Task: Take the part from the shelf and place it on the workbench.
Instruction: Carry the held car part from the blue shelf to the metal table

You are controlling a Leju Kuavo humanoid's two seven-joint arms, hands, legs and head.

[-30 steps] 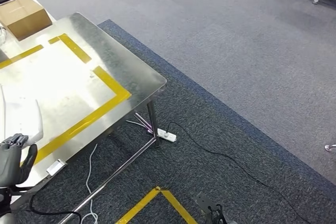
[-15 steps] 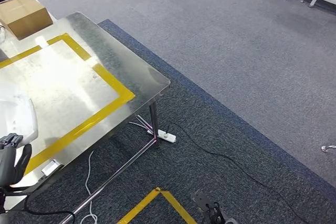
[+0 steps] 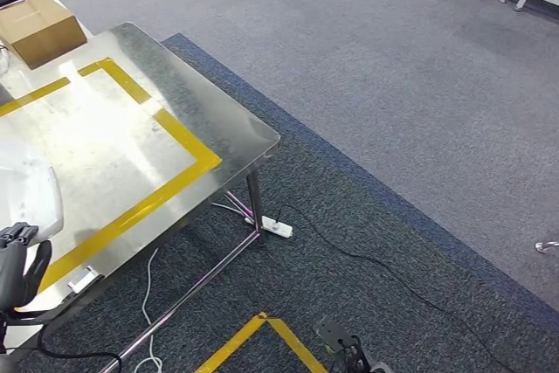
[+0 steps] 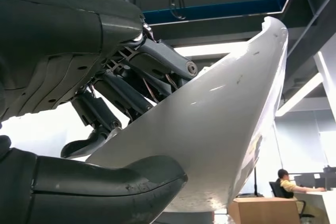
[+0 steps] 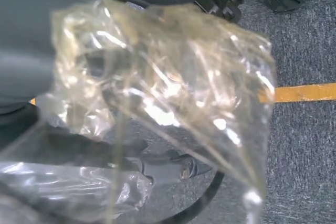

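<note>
1. Closest to me, my left hand [image 3: 20,268] sits just off the near edge of the bench [image 3: 217,120]. Its dark fingers [image 4: 118,95] are wrapped over the top of the white part [image 4: 222,129], with the thumb pressed underneath, so the part is firmly gripped.

2. In the head view, the part [image 3: 30,194] hangs over the bench's near left corner. I can't tell whether its underside touches the steel.

3. I judge the task well along: the part is off the shelf and has reached the bench. What remains is to lower it, let go, and pull the hand away.

4. The yellow tape frame [image 3: 171,183] on the bench looks like the intended spot. The part overlaps that frame's near left portion, so a small push inward may be needed before release.

5. My right hand hangs low. Its wrist view looks down at dark carpet through crumpled clear plastic [image 5: 158,103]. I can't tell how its fingers lie.

6. At the bench's far edge sits a cardboard box [image 3: 39,28], well apart from the part and out of the way.

7. Under the bench's right leg lies a white power strip [image 3: 277,227] with its cable.
</note>
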